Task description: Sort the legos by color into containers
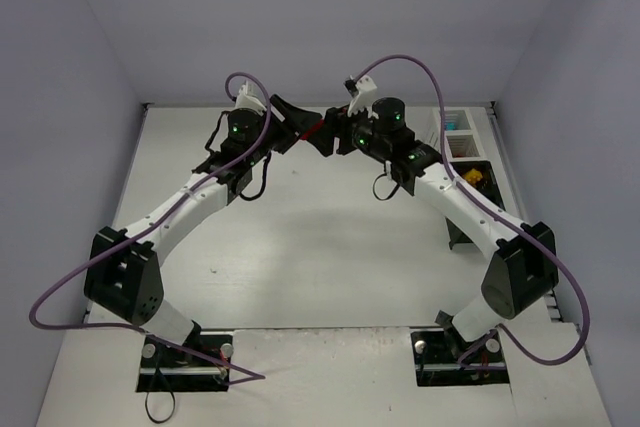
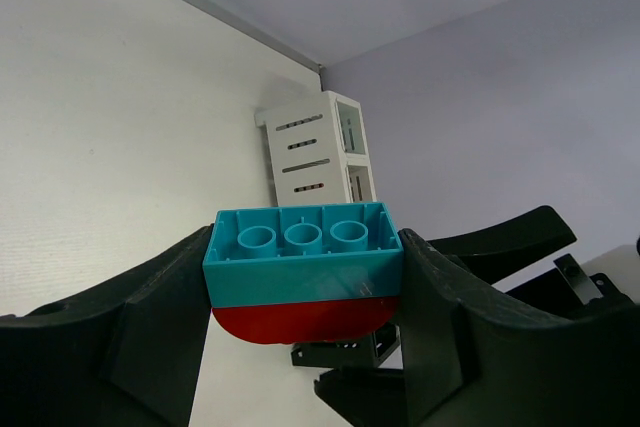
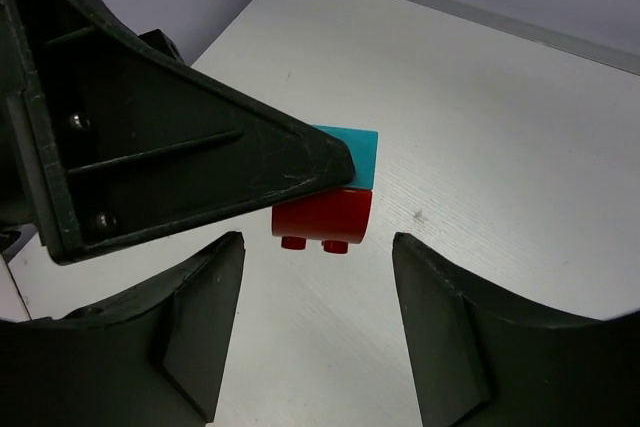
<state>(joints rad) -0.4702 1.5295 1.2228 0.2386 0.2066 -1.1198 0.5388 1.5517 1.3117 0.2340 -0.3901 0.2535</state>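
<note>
My left gripper (image 2: 305,282) is shut on a cyan brick (image 2: 300,252), held hollow side up, with a red rounded piece (image 2: 305,319) stuck under it. In the top view the left gripper (image 1: 298,127) holds them above the far middle of the table, and only a red sliver (image 1: 314,130) shows. My right gripper (image 1: 335,139) faces it, open and empty. In the right wrist view the right gripper (image 3: 315,297) is just short of the red piece (image 3: 322,215) and cyan brick (image 3: 357,152), not touching. The containers (image 1: 462,137) stand at the far right.
The white slatted container (image 2: 320,152) stands against the back wall. A black container holds yellow bricks (image 1: 476,178), and cyan pieces (image 1: 455,120) lie in the white one. The right arm's links pass over the containers. The table's back edge (image 1: 300,104) lies just behind the grippers.
</note>
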